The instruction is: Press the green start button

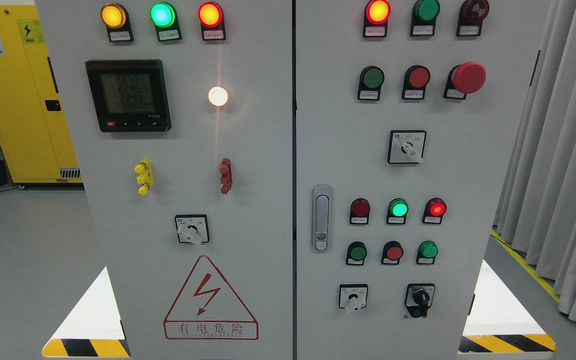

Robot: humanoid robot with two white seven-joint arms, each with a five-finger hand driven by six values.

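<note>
A grey electrical cabinet with two doors fills the head view. On the right door, green push buttons sit in the upper row and in the lower row at left and right. Lit green lamps glow on the left door top and on the right door. An unlit green lamp is at the right door's top. Which green button is the start button cannot be told; the labels are too small. Neither hand shows.
Red push buttons and a red mushroom stop sit beside the green ones. Rotary switches, a door handle, a meter, a yellow cabinet at left, grey curtains at right.
</note>
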